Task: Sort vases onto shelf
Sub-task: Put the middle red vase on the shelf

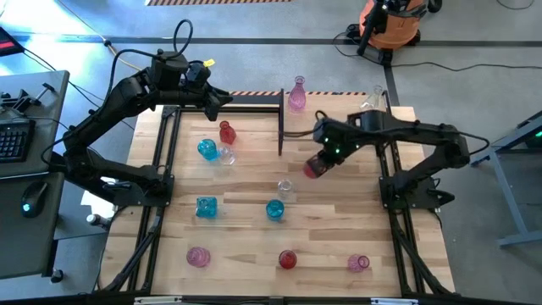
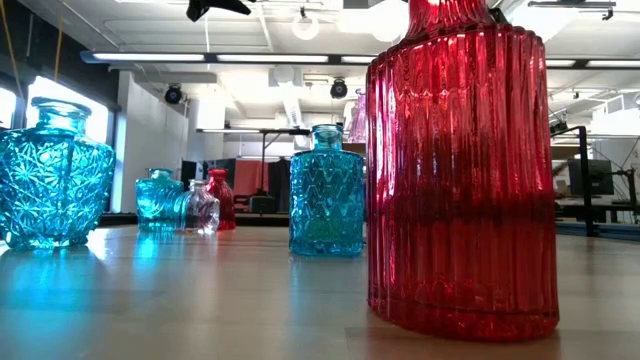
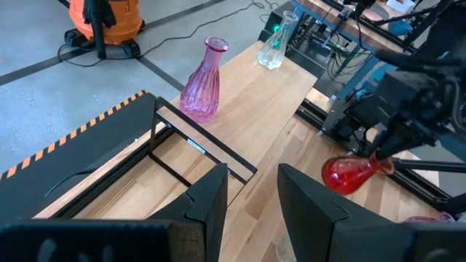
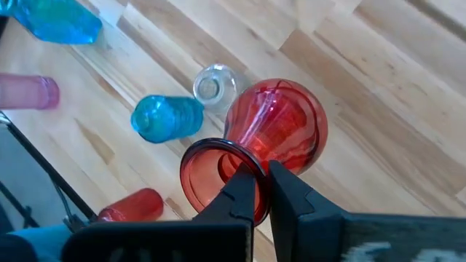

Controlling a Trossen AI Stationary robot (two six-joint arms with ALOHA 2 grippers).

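On the planked tabletop [image 1: 339, 229], between the two dark arms, the vases stand scattered. At the far edge lies the shelf [image 1: 339, 114], a pale wood board edged with black bars; it carries a tall pink ribbed vase [image 1: 296, 95] with a flared mouth and, near its right end, a clear slender vase [image 1: 373, 99]. Both stand upright and well apart, and both look empty.

The right gripper [image 4: 261, 191] hangs above the table's middle right, fingers pinched on the rim of a red round-bellied vase [image 4: 280, 131]. The vase is lifted clear of the wood and tilted, its open mouth toward the wrist camera; nothing shows inside it.

The left gripper [image 3: 251, 196] is at the far left corner, over the black frame bars beside the shelf. Its fingers stand partly apart and hold nothing.

On the table proper:
- far left: a small red bottle [image 1: 226, 131], a turquoise round vase [image 1: 207, 150] and a clear vase [image 1: 226, 155], the last two just beside each other;
- centre: a turquoise square vase [image 1: 206, 206], a turquoise bottle [image 1: 274, 209] and a small clear jar [image 1: 285, 186];
- near edge: a pink round vase [image 1: 197, 257], a red ribbed vase [image 1: 288, 259] and a pink vase [image 1: 358, 263].
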